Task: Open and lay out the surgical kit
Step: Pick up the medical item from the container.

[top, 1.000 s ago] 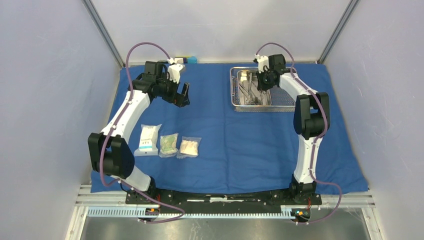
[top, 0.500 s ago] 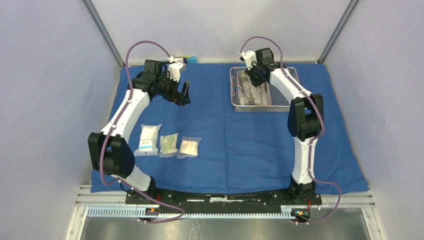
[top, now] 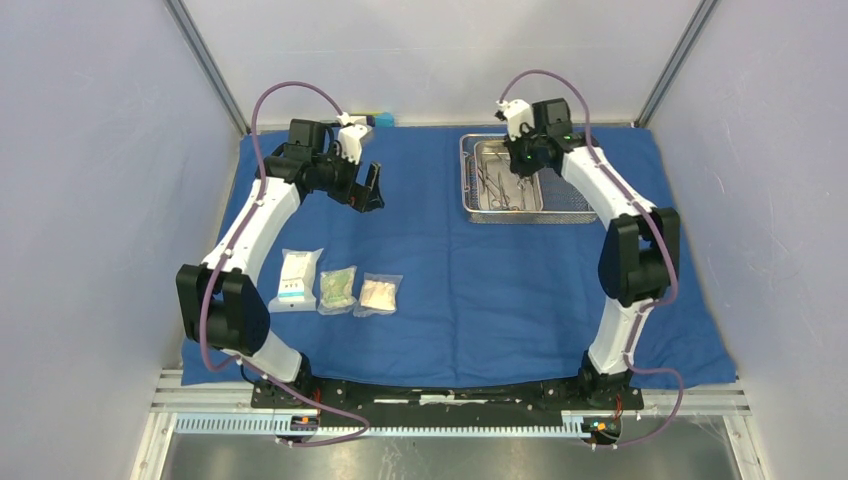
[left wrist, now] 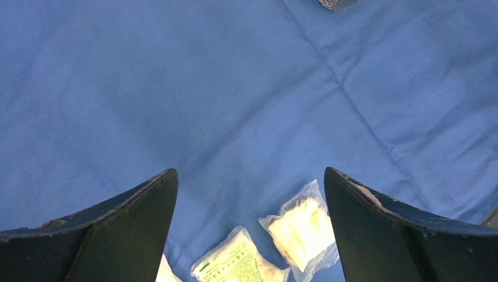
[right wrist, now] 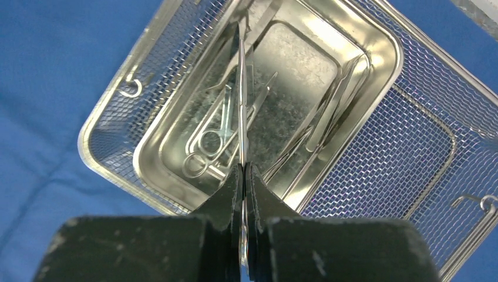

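The blue cloth wrap (top: 450,270) lies spread flat. At its back right stands the steel mesh tray (top: 572,203) with its inner pan (right wrist: 296,59). My right gripper (right wrist: 243,168) hangs over the pan, shut on a slim metal instrument (right wrist: 241,88) that runs straight up from the jaws. More instruments lie in the pan: ring-handled scissors (right wrist: 207,145) and thin forceps (right wrist: 329,111). Three clear packets (top: 298,278) (top: 338,289) (top: 380,294) sit in a row at the front left. My left gripper (top: 368,190) hovers open above bare cloth with nothing between its fingers; two packets (left wrist: 302,226) (left wrist: 235,264) show below it.
A small blue-capped object (top: 380,119) lies against the back wall behind the cloth. Pale enclosure walls close in left, right and behind. A metal rail (top: 450,425) runs along the front by the arm bases.
My right arm swung left over the tray and then back right, elbow now further out to the right, still shut on the instrument. The left arm has not moved.
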{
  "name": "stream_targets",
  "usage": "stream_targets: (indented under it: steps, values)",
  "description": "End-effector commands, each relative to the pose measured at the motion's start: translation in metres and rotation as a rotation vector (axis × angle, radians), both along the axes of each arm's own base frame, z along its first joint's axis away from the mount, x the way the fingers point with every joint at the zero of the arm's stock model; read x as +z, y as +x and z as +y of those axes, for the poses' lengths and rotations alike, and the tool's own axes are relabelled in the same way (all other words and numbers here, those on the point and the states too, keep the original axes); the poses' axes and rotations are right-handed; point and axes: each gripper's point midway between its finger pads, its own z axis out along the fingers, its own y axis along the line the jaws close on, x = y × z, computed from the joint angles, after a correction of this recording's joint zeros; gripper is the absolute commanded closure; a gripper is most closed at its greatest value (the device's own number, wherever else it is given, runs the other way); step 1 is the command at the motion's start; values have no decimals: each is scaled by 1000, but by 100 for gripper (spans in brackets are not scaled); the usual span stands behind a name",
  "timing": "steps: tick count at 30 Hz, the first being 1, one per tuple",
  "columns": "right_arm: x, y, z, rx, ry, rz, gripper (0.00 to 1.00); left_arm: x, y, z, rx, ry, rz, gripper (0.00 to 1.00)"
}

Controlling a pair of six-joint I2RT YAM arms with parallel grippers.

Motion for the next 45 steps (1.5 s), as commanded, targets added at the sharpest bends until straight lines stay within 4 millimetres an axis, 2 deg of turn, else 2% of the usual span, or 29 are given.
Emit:
stream_targets:
  steps: [1,5,6,11,14,16,23,27,30,35,41,45]
  values:
    - [62,-12,6,7,279,-99,100,18,5,-11,-5,-74,-7,0]
    - [71,-40,13,49,454,-117,100,21,7,-18,-17,-123,-28,0]
    - [68,-50,18,66,486,-110,100,24,7,-22,-23,-150,-34,0]
    - [79,-94,42,165,691,-122,100,45,4,-55,-90,-328,-44,0]
    - [76,-116,48,174,794,-99,100,52,-3,-80,-145,-394,-16,0]
    - [65,-133,49,155,852,-79,100,53,-10,-99,-186,-438,-3,0]
    - [53,-177,56,170,1008,-42,100,43,-44,-173,-364,-572,47,2]
    - [56,-191,58,186,1061,-50,100,42,-50,-205,-374,-675,105,3]
    - [57,-195,57,172,1091,-55,100,40,-43,-222,-332,-784,187,11]
    - [56,-196,57,149,1117,-47,100,41,-43,-240,-348,-920,245,25]
    - [51,-195,55,124,1127,-41,100,37,-56,-251,-388,-951,250,27]
    - [49,-193,54,109,1128,-39,100,38,-57,-258,-404,-955,253,35]
